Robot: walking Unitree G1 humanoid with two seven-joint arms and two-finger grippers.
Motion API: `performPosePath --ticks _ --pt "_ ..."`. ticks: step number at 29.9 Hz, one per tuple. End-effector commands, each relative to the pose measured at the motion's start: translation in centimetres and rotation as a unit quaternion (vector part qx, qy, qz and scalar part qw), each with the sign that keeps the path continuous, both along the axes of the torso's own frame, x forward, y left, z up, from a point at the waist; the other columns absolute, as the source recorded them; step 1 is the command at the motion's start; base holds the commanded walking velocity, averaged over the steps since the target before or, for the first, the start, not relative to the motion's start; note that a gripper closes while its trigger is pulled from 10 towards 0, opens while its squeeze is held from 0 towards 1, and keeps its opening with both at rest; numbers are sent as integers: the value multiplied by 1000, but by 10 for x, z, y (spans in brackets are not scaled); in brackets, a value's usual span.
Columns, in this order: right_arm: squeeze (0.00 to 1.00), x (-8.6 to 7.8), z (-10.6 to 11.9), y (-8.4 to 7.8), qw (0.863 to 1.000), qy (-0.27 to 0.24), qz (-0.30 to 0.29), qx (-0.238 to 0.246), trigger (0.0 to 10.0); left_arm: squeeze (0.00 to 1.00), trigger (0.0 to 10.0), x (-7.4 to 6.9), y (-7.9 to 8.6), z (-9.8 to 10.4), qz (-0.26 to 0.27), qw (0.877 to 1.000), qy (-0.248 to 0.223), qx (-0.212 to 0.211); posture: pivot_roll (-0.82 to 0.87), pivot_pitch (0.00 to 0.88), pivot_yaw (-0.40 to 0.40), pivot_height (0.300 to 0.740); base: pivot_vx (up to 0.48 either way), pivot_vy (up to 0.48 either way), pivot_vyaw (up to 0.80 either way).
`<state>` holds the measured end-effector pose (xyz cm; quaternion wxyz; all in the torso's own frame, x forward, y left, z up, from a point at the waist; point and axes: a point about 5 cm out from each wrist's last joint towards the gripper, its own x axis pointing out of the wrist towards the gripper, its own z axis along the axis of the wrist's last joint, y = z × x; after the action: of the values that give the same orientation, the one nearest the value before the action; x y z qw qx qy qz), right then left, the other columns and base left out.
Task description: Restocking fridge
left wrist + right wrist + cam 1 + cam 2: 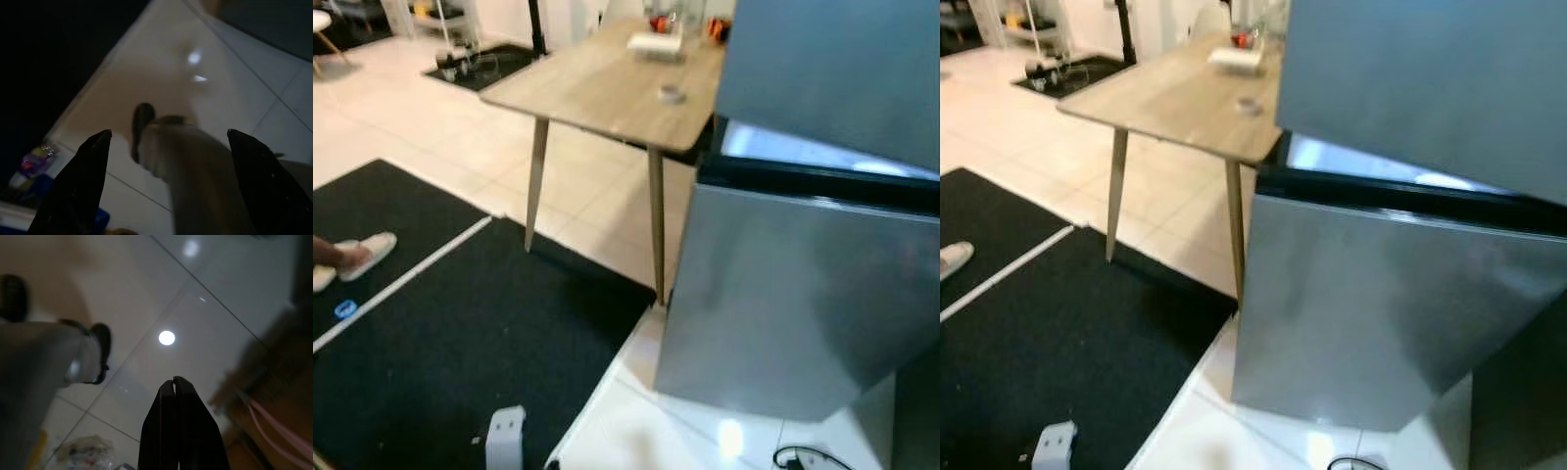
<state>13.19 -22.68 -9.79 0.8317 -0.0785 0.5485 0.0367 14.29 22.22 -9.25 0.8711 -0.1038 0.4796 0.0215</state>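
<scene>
On the right and near: a big silver fridge (803,294), with a top door and a bottom door. Between the doors, a thin bright strip. Hard to tell if a door is open a crack or shut.

On the left and near: a black mat (460,343) on the pale tile floor, with a white line across it.

Farther back, just left of the fridge: a wooden table (597,83) with a few small things at its far end, too blurry to name.

At the far left edge of the mat: a person's foot in a pale slipper (357,255).

Down low, pointing at the tiles: the left gripper (168,132), fingers spread wide, nothing between them. Same for the right gripper (173,380), but fingers pressed tight together, nothing in them.

Looks like a moving-about step, with empty grippers and both arms hanging. Could be on the way to fetch food for the fridge. Could also be after the food went in. No way to tell from here.

For any work at the fridge: need to step closer, face it straight, lift an arm and spread the fingers before a grab.
</scene>
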Motion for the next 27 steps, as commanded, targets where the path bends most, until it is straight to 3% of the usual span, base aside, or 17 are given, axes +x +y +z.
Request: performPosePath --ticks 1,10,17,21,22,23,25,27 --pt "0 -8 -1 -8 1000 11 -3 -10 10000 0 10000 0 -2 -1 -6 1000 3 1 53 3 -48 740 311 0 0" --pt "0 -2 1 -3 999 -18 -20 19 10000 0 10000 0 0 0 -6 1000 3 2 62 0 -41 740 313 0 0" --pt "0 31 16 -10 987 -106 -100 63 10000 0 10000 1 2 0 -11 1000 4 11 57 0 -34 740 294 0 0" --pt "0 56 31 -16 970 -170 -141 98 10000 0 10000 0 1 0 -3 1000 6 12 53 0 -37 740 68 0 0" --pt "0 56 31 -16 970 -170 -141 98 10000 0 10000 0 1 0 -3 1000 6 12 53 0 -37 740 0 0 0" --pt "0 70 42 -23 958 -211 -164 107 10000 0 10000 0 1 0 -3 1000 7 10 52 0 -38 740 0 0 0" --pt "0 76 47 -27 953 -226 -173 107 10000 0 10000 0 0 -1 -3 1000 7 10 51 0 -38 740 0 0 0" --pt "0 88 58 -35 934 -266 -206 116 10000 0 10000 -1 0 -1 -3 1000 8 10 51 0 -42 740 0 0 0"
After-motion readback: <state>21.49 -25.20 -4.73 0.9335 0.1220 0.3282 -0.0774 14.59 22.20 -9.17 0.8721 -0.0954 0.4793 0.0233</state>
